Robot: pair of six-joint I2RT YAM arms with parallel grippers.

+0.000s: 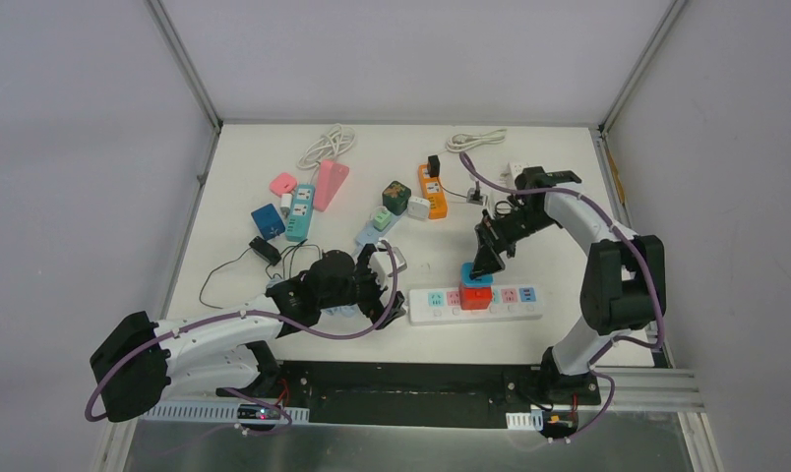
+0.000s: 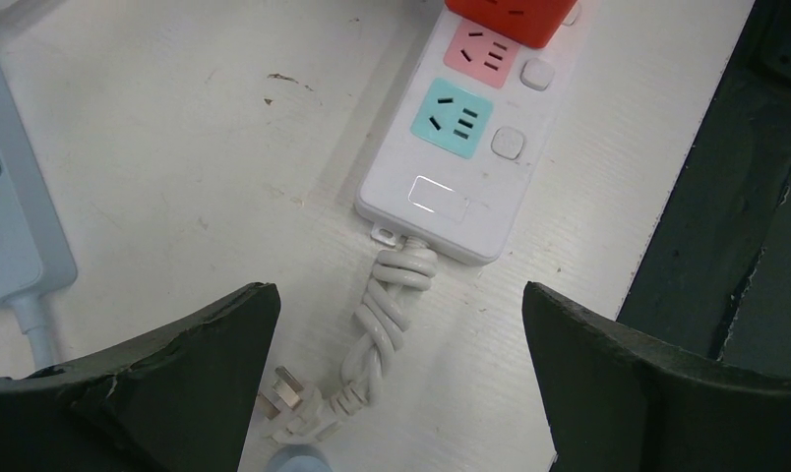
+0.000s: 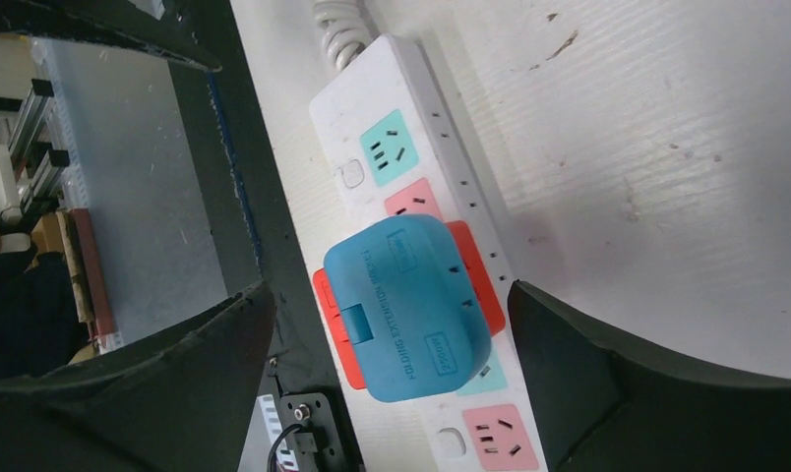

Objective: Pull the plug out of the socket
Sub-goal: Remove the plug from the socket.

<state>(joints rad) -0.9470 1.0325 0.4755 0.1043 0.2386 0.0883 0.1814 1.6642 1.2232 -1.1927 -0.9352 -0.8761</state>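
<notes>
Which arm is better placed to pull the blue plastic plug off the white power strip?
Right. The right gripper hangs open astride the blue plastic plug; the left gripper faces the cable end of the white power strip.

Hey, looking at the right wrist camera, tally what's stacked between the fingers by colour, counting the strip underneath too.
Blue plug: 1
Red adapter: 1
White power strip: 1
Total: 3

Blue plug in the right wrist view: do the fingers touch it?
No, the blue plug sits between the right fingers with a visible gap on each side.
</notes>
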